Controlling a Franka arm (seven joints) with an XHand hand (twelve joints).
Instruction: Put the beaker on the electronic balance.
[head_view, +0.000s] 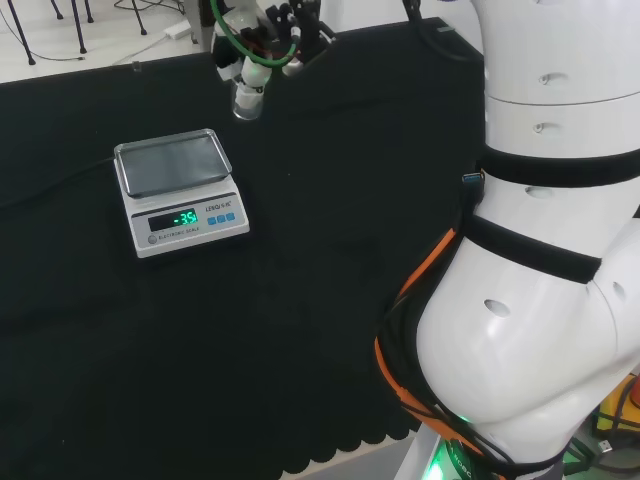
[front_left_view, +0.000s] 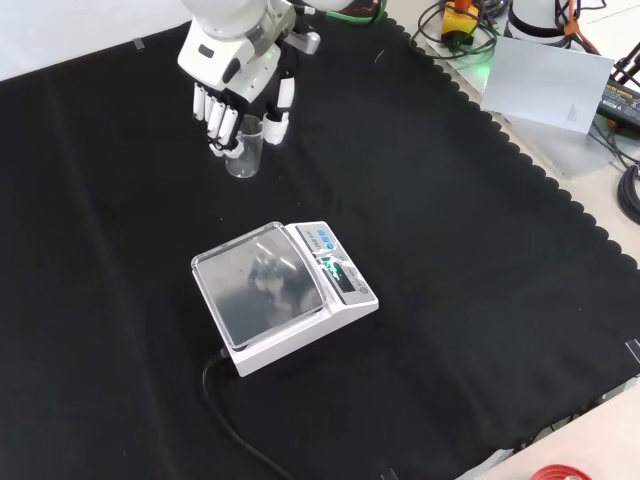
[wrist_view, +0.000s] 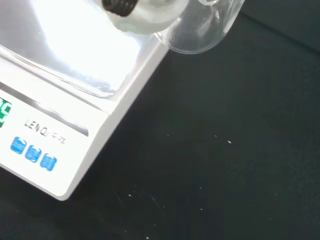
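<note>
The hand (front_left_view: 232, 80) holds a small clear glass beaker (front_left_view: 244, 152) between fingers and thumb, upright and lifted off the cloth. In the head view the beaker (head_view: 246, 100) hangs under the hand (head_view: 262, 45), beyond and to the right of the balance (head_view: 180, 192). The white electronic balance (front_left_view: 282, 292) has a shiny steel pan, a green lit display and blue buttons; nothing stands on its pan. In the front view the beaker is above and to the left of the balance. The wrist view shows the beaker's base (wrist_view: 200, 27) beside the balance's corner (wrist_view: 65, 125) and a blurred fingertip (wrist_view: 140, 12).
A black cable (front_left_view: 225, 410) runs from the balance toward the front edge of the black cloth. Beyond the cloth's scalloped right edge in the front view lie a grey sheet (front_left_view: 545, 95) and cables. The arm's white links (head_view: 540, 250) stand at the head view's right.
</note>
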